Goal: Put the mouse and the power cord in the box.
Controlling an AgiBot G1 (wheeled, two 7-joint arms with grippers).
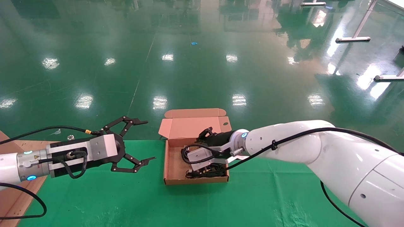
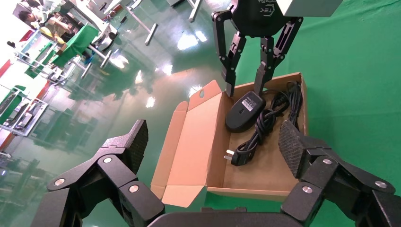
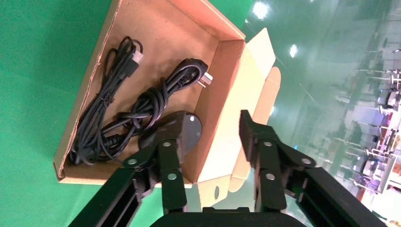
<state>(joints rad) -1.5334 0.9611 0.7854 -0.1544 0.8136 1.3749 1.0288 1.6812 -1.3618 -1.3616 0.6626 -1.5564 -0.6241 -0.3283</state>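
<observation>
The brown box point(image 1: 195, 181) lies open on the green cloth, its lid point(image 1: 192, 126) standing at the far side. Inside it the coiled power cord point(image 2: 267, 118) point(image 3: 146, 106) lies beside the black mouse point(image 2: 244, 111) point(image 3: 182, 128), which shows a white label and rests against the back wall. My right gripper point(image 1: 204, 135) point(image 2: 245, 90) point(image 3: 208, 135) hovers open just above the mouse, one finger beside it and the other over the lid side. In the head view the right gripper hides the mouse. My left gripper point(image 1: 151, 140) point(image 2: 215, 142) hangs open and holds nothing, left of the box.
A green cloth point(image 1: 126, 195) covers the table. A wooden board point(image 1: 12, 189) lies at its left edge. Beyond the table is glossy green floor, with metal table legs point(image 1: 353, 39) far back on the right.
</observation>
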